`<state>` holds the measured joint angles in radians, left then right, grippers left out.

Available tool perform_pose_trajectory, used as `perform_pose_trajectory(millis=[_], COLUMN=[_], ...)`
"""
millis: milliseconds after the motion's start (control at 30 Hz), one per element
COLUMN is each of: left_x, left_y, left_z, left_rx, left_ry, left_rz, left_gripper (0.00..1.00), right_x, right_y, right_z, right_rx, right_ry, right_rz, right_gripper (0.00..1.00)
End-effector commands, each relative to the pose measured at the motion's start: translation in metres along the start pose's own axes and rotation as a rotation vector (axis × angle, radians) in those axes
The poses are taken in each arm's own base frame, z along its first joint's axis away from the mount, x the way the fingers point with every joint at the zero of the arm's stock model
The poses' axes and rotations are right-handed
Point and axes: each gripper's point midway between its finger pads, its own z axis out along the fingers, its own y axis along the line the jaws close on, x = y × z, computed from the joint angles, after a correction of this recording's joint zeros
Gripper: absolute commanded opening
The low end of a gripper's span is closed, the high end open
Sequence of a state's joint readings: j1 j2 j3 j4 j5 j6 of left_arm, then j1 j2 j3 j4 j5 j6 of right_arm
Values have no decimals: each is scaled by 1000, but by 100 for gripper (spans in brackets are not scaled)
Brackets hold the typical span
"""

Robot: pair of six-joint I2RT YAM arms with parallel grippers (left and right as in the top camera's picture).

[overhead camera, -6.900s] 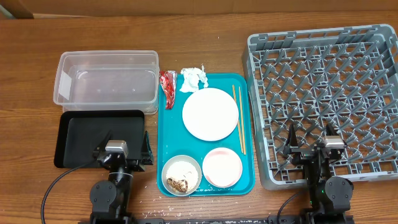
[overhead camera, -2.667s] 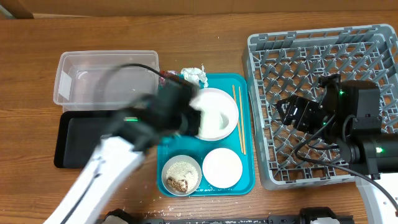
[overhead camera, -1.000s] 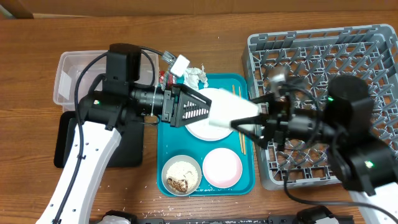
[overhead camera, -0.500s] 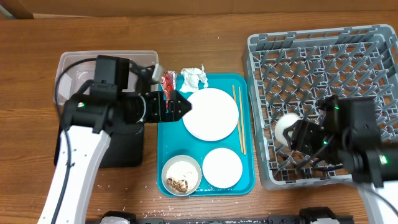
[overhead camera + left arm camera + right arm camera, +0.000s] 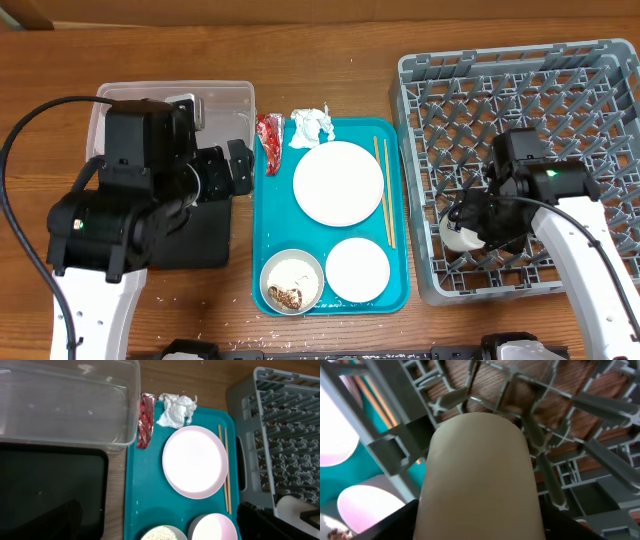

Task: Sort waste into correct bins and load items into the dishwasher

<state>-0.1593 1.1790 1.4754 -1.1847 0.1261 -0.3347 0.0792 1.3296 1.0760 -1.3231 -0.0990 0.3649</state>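
My right gripper [image 5: 470, 228] is opening around the small white cup [image 5: 460, 236] low in the front left corner of the grey dish rack [image 5: 560, 110]. The cup fills the right wrist view [image 5: 477, 475] between the pegs. My left gripper [image 5: 236, 168] is open and empty, above the gap between the clear tub [image 5: 222, 100] and the black tray [image 5: 190, 245]. On the teal tray [image 5: 265, 230] lie the plate [image 5: 338, 182], pink bowl [image 5: 357, 270], white bowl of rice and scraps [image 5: 292, 283] and chopsticks [image 5: 383, 190]. The napkin [image 5: 312, 125] and red wrapper [image 5: 270, 140] sit at its far left corner.
The left wrist view shows the tub [image 5: 65, 400], black tray [image 5: 45, 490], wrapper [image 5: 146, 427], napkin [image 5: 176, 410], plate [image 5: 195, 461] and rack [image 5: 285, 435]. Loose rice grains lie on the table by the teal tray's front left corner.
My right gripper has carried the white cup from over the teal tray down into the rack's front left corner. My left arm has drawn back left, from the wrapper toward the tub and black tray.
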Motion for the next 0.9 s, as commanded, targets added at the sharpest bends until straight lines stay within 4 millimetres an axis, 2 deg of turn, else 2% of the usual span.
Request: perform_pose_trajectory(millis=[0,167,267,333,467,600,767,867], left_x=[3,5,5,5,5,5,5,5], left_y=[8,9,9,9,9,9,9,9], left_z=[3,8,10,11,11,11,11,11], left_rx=[-43,-50,-52,-52,-53,-53,-53,-53], left_ry=[29,48,52,54,56,56,56,56], left_rz=[-15,-18,-18,-19,-19,-19,-19,-19], left_gripper=[100,100,100,100,100,100,100,100], right_x=[-10,-13,5,17,51,78,81,73], right_y=[0,27,62,77,100,115,118,118], right_z=[-15,-57,-78,-82,-59,-19,31,54], right_rx=[0,-110,-255,-298,-301,-253,-127,-61], right_ry=[-80,-218,-277,-279,-185,-71,-10,-4], right_rz=[-12,-151,-379,-470,-627,-734,-750,-753], right_gripper=[77,76,73,71,59,57,58,57])
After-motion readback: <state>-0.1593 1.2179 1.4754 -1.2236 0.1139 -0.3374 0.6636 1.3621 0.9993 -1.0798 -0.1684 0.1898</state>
